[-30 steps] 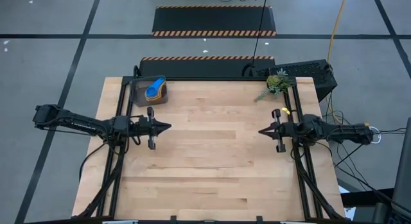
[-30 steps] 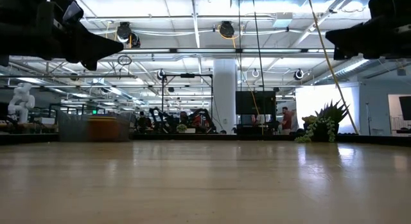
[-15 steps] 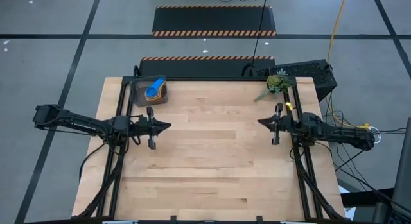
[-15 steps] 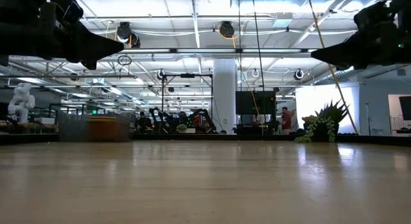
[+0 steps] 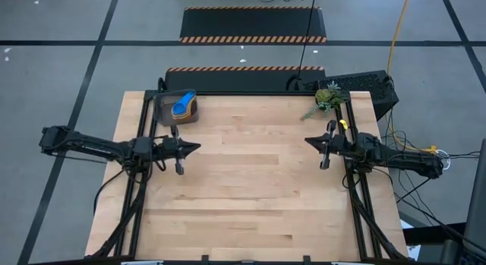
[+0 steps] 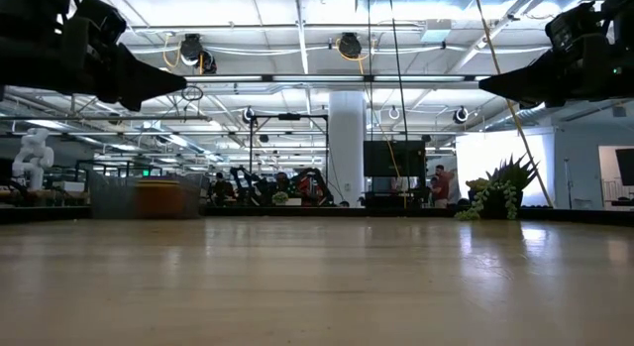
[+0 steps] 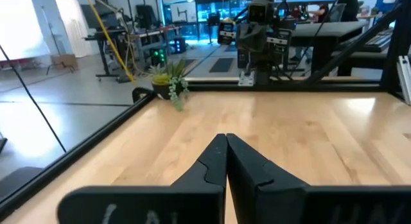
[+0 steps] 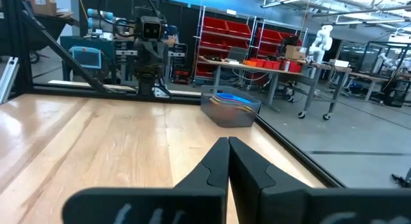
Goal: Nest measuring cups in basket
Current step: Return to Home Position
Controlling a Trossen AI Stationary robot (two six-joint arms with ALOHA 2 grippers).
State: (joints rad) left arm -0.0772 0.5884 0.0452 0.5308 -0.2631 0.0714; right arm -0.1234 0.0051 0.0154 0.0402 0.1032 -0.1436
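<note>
The dark grey basket [image 5: 177, 108] stands on the table near the far left corner. Measuring cups [image 5: 183, 105] sit nested inside it, a blue one on top with orange showing beneath; the right wrist view shows the basket [image 8: 230, 107] with the blue cups [image 8: 230, 96] in it. My left gripper [image 5: 199, 148] hovers shut and level above the table's left side, below the basket in the picture, holding nothing. My right gripper [image 5: 306, 141] hovers shut and level above the right side, also holding nothing. In the wrist views both pairs of fingers [image 7: 226, 142] [image 8: 228, 144] are pressed together.
A green plant sprig in a small pot [image 5: 326, 99] stands at the table's far right corner. Black frame rails [image 5: 144, 113] run along the left and right table edges. The wooden tabletop [image 5: 250, 189] lies bare between the arms and toward the near edge.
My right gripper has swung toward the table's far edge and turned a little that way, staying shut. My left gripper has kept its place.
</note>
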